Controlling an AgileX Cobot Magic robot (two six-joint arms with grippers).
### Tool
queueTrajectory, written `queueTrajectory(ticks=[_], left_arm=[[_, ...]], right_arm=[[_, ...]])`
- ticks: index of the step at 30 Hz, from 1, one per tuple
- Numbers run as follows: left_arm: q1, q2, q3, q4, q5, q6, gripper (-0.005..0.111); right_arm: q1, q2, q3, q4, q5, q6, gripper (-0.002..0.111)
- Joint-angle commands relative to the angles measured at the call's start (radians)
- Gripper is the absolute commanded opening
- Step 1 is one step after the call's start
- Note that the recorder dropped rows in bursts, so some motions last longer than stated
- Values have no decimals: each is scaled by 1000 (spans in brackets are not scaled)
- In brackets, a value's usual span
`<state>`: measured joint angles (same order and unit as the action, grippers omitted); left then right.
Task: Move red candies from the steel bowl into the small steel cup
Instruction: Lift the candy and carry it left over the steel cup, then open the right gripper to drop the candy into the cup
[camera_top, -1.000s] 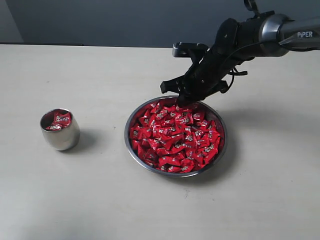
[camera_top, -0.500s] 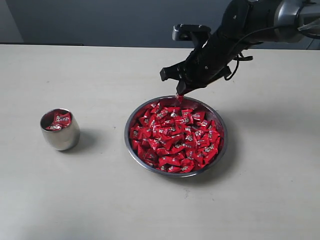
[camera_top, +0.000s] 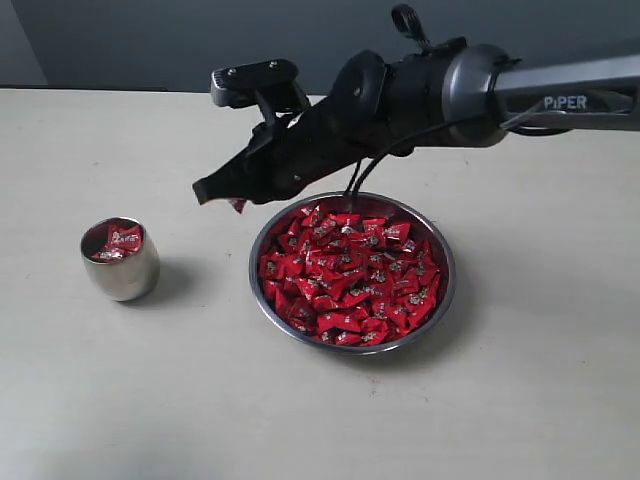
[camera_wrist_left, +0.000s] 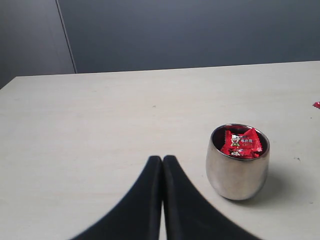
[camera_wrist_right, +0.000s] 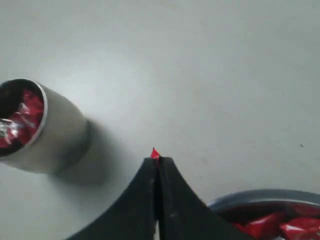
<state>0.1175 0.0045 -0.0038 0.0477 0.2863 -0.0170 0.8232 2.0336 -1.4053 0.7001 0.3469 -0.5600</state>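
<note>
1 red candy (camera_top: 237, 206) is pinched at the tips of the right gripper (camera_top: 240, 196). Its jaws are pressed together on the candy with no gap. In the right wrist view only a thin red sliver of wrapper pokes out past the closed black tips.

This gripper hangs in the air above the table (camera_top: 500, 400), higher than the rim of the steel bowl (camera_top: 256, 262). It is just outside the bowl, on the side that faces the small steel cup (camera_top: 122, 282). The arm reaches across over the bowl's far edge.

Many red candies (camera_top: 350, 275) fill the bowl, heaped close to its rim, shiny with small pale marks.

The cup stands upright on the table, well apart from the bowl, on its left in the exterior view. A few red candies lie in the cup, reaching near its lip.

The left gripper (camera_wrist_left: 162, 165) shows only in its own wrist view. Its 2 dark fingers touch along their length with nothing between them, high over the table near the cup. Where it stands relative to the bowl cannot be told.
</note>
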Motion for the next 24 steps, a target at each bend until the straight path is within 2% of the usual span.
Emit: queueTrajectory(ticks=[1, 3, 6, 12, 24], left_arm=[[1, -4, 4, -2, -2, -2, 0], [1, -4, 4, -2, -2, -2, 0], [1, -4, 4, -2, -2, -2, 0], [1, -4, 4, -2, -2, -2, 0], [1, -4, 4, -2, -2, -2, 0]], right_arm=[[6, 69, -119, 221, 132, -210, -1], [16, 130, -221, 276, 228, -263, -1], [50, 189, -345, 276, 272, -307, -1], [107, 300, -525, 276, 347, -252, -1], [114, 314, -527, 219, 355, -225, -1]])
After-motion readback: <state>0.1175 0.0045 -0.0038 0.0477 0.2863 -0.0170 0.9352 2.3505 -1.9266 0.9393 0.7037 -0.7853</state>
